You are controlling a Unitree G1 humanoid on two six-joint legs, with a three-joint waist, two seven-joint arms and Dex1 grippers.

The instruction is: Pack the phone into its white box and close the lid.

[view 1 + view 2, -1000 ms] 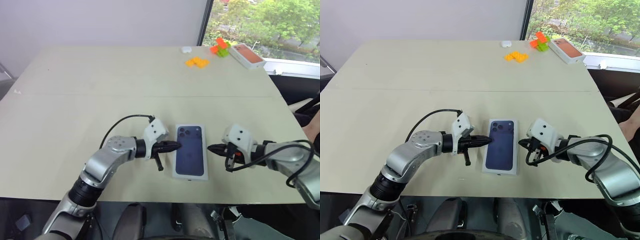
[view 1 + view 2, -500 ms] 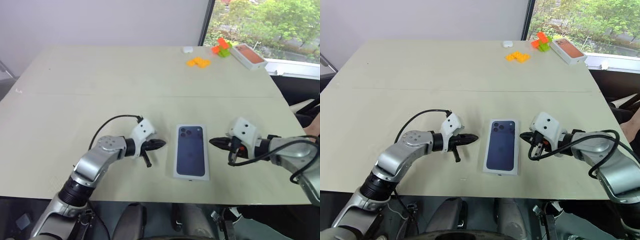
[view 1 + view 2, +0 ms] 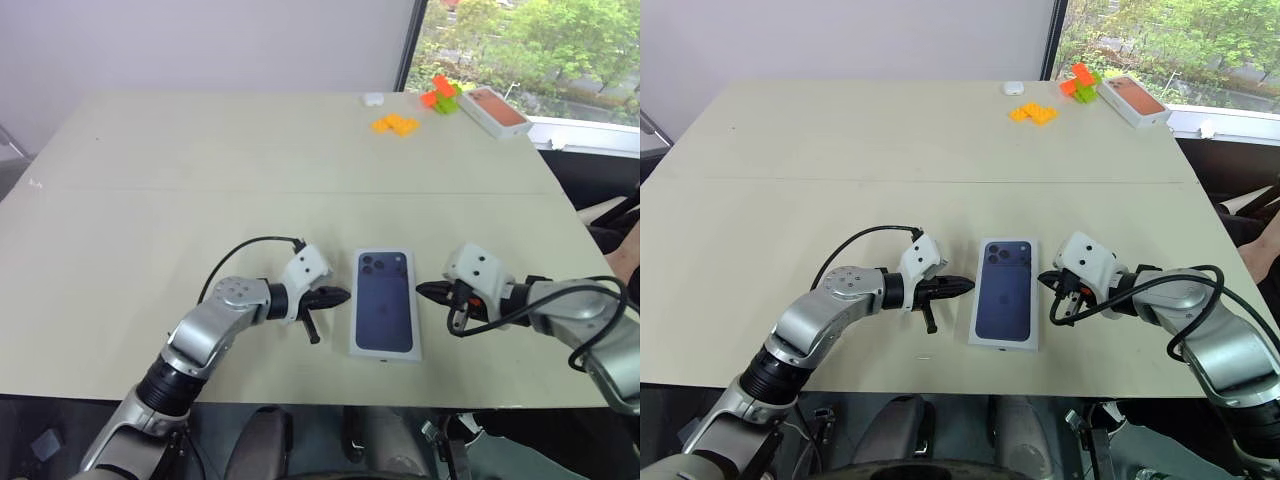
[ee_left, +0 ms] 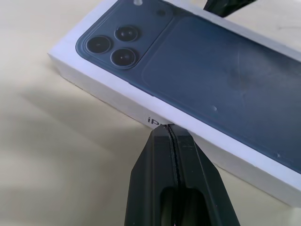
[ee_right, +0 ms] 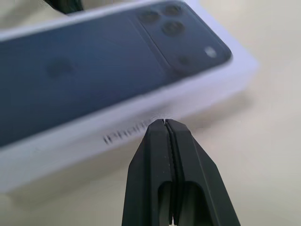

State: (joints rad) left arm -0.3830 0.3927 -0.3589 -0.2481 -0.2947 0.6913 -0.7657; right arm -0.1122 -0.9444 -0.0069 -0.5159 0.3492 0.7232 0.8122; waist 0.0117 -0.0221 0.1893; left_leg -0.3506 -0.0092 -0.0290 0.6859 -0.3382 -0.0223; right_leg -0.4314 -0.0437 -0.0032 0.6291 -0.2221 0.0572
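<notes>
Bright, even daylight from the far-right window (image 3: 520, 50).
You get soft short shadows on the table (image 3: 200, 160); the head views are sharp, while the right wrist view blurs the box (image 5: 117, 117) behind its crisp fingers (image 5: 155, 169).

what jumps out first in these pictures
A white box whose top shows a dark navy phone picture lies near the table's front edge. The left gripper and right gripper, both shut, point at its long sides. Orange bricks sit far back.

The white box (image 4: 117, 101) runs off the left wrist view's edge — its side lettering partly hidden behind the left gripper's fingers (image 4: 160, 155), blurred in the right wrist view.
</notes>
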